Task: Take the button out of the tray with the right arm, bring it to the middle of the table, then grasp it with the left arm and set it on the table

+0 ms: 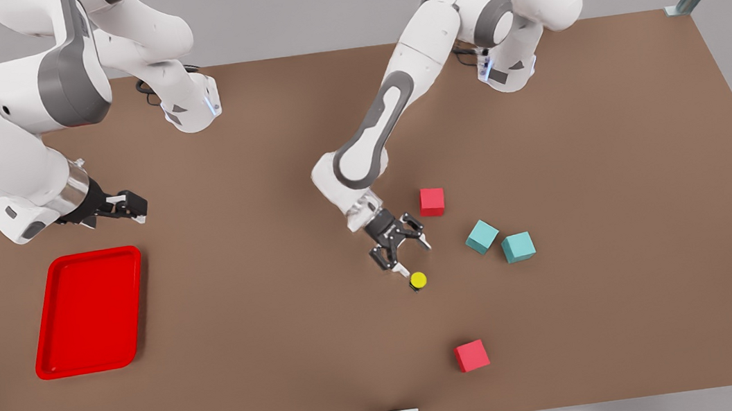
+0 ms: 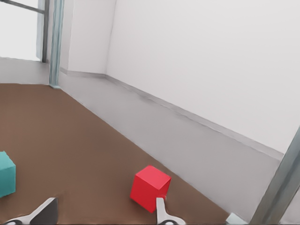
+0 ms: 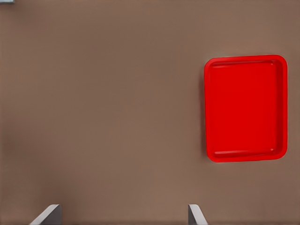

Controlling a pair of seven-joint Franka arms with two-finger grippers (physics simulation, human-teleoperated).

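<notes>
Small yellow-capped black button (image 1: pixel 418 281) set on brown table (image 1: pixel 286 355); left gripper (image 1: pixel 400 246) spread above it, retreat due; right gripper (image 1: pixel 122 206) spread, parked.

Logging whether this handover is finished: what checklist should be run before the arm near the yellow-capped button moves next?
1. Tiny black push-button with yellow cap out of the glossy red rectangular tray: ok.
2. Button near the middle of the matte brown table, cap up: ok.
3. Left claw open: ok.
4. Left claw's nearer fingertip clear of the button: cannot tell.
5. Right claw open, empty, waiting near the tray: ok.
6. Nearest red cube and teal cube apart from the button: ok.
</notes>
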